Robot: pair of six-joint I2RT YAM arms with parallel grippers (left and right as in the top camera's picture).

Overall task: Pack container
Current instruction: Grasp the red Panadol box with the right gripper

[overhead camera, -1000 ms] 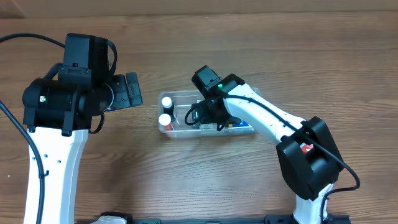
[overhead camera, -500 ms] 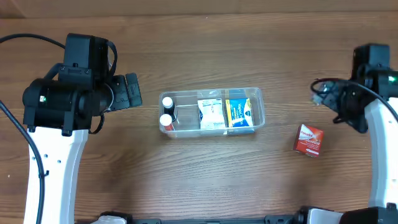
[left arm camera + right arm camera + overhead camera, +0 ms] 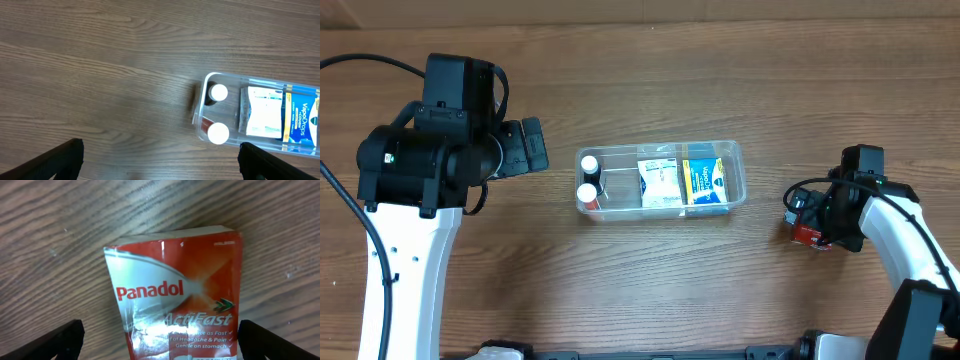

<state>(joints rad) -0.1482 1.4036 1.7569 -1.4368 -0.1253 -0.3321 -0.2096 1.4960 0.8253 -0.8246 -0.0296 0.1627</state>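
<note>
Hovering low over the wooden surface (image 3: 650, 290), right of centre. The container (image 3: 742, 180) sits mid-surface, well apart from me to my left, with its long side running left to right.

Step in hand, as I judge it: pick up the Panadol box (image 3: 175, 290), which lies flat on the surface outside the container. My right fingers (image 3: 65, 340) are apart and straddle it, one tip at each side. Nothing is clamped yet, and I cannot tell whether the far tip touches the carton.

To do it well:
- The box lies slightly skewed to my fingers, so square up before closing.
- Close across the short width and seat low on the side walls. The carton looks creased and light, so go gentle.
- Lift clear and carry over the rim. Free room looks scarce, so it may have to go on top of the contents.

My left fingers (image 3: 60, 160) are apart with nothing between them, parked left of the container.

Count:
- container: one
- boxes: three. The white-and-blue box (image 3: 660, 183) and the blue VapoDrops box (image 3: 705, 182) are inside, and the Panadol box is outside.
- white-capped bottles (image 3: 588, 163): two, upright at the container's left end
</note>
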